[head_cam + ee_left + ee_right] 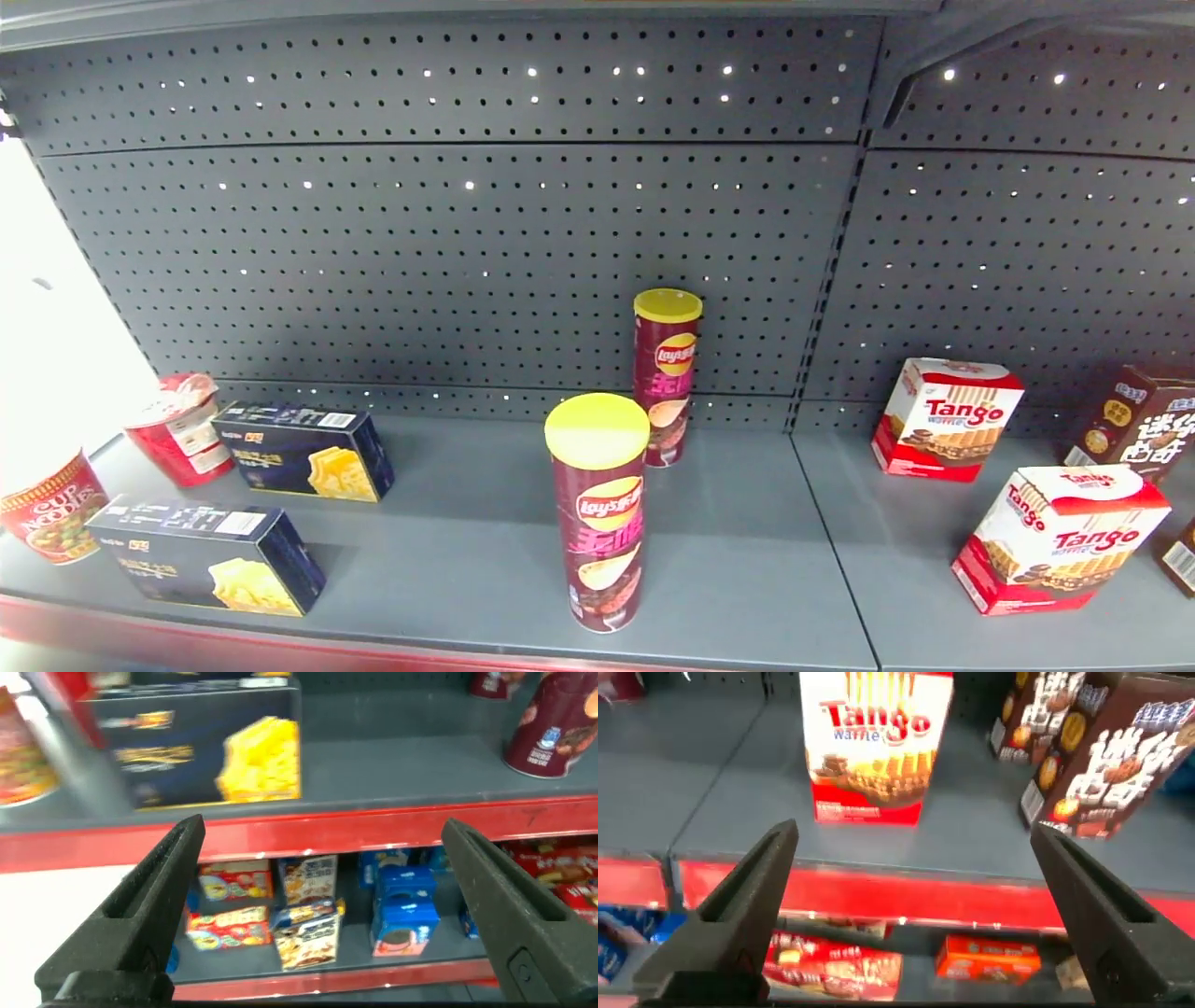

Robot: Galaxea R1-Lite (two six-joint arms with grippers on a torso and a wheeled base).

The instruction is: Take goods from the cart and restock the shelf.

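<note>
The left gripper has its jaws wide apart. Its two long black fingers are empty. The right gripper looks the same, with its jaws spread wide and its own black fingers holding no thing at all.

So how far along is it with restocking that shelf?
Done: the shelf holds two chip cans, two wafer boxes, two dark blue boxes and two noodle cups. In hand: nothing; the left gripper and right gripper are both open and empty, near the shelf's red front edge. Left: probably more to fetch, since wide bare stretches lie between the goods.
</note>
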